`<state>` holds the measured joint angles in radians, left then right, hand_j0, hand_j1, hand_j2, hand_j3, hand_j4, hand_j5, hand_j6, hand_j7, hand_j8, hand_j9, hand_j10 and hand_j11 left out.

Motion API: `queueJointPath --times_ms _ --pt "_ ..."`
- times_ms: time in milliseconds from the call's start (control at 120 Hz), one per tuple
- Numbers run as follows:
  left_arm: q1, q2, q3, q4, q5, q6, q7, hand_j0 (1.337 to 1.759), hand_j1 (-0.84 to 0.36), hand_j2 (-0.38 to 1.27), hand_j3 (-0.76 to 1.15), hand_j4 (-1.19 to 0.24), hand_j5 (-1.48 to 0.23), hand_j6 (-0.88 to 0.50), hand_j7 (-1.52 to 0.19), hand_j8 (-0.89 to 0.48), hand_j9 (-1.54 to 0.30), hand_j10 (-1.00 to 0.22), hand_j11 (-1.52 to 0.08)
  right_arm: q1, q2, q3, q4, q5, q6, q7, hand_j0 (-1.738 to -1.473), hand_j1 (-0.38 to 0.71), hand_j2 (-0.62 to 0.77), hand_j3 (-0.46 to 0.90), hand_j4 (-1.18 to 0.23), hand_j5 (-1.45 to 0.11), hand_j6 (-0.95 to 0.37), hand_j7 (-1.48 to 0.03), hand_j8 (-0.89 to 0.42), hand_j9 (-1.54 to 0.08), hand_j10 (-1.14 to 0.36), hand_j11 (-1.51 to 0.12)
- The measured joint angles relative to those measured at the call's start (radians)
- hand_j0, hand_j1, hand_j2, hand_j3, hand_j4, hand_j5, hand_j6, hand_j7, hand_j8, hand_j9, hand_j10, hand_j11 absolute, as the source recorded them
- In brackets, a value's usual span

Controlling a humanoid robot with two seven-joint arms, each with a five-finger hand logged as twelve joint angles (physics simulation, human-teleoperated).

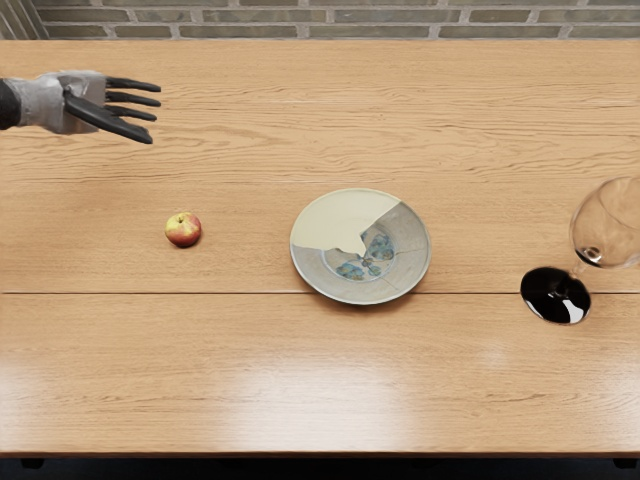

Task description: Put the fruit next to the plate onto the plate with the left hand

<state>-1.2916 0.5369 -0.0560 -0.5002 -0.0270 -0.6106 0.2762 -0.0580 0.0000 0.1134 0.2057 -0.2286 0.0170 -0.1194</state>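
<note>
A: What's nearest?
B: The wine glass (604,228), at three o'clock from the plate (415,250), well apart; out of the way, I'd say.
A: And the fruit?
B: A small apple (183,229), red shading to yellow, on the table (320,380) at the plate's nine o'clock, the left arm's side.
A: The left hand (95,103)?
B: Farthest, at the apple's eleven o'clock, fingers spread, holding nothing; probably poised to reach.

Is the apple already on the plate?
No, the apple lies on the table, left of the plate and apart from it.
</note>
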Motion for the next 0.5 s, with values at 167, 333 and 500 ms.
queueJointPath --times_ms 167,333,500 --pt "-0.022 -0.005 0.007 -0.05 0.039 0.0 0.006 1.658 0.05 0.05 0.0 -0.25 -0.33 -0.25 -0.33 -0.25 -0.33 -0.25 -0.33 -0.001 0.0 -0.001 0.0 0.0 0.0 -0.001 -1.658 -0.31 -0.01 0.0 -0.03 -0.04 -0.03 -0.04 -0.03 -0.04 -0.03 -0.04" --pt "-0.158 -0.015 0.017 -0.107 0.351 0.0 0.155 1.658 0.05 0.05 0.0 -0.25 -0.33 -0.25 -0.33 -0.25 -0.33 -0.25 -0.33 -0.001 0.0 -0.001 0.0 0.0 0.0 -0.003 -1.658 -0.31 -0.01 0.0 -0.03 -0.04 -0.03 -0.04 -0.03 -0.04 -0.03 -0.04" --pt "-0.177 -0.005 0.019 -0.212 0.563 0.0 0.239 1.658 0.05 0.05 0.0 -0.25 -0.33 -0.25 -0.33 -0.25 -0.33 -0.25 -0.33 -0.001 0.0 -0.001 0.0 0.0 0.0 -0.003 -1.658 -0.31 -0.01 0.0 -0.03 -0.04 -0.03 -0.04 -0.03 -0.04 -0.03 -0.04"
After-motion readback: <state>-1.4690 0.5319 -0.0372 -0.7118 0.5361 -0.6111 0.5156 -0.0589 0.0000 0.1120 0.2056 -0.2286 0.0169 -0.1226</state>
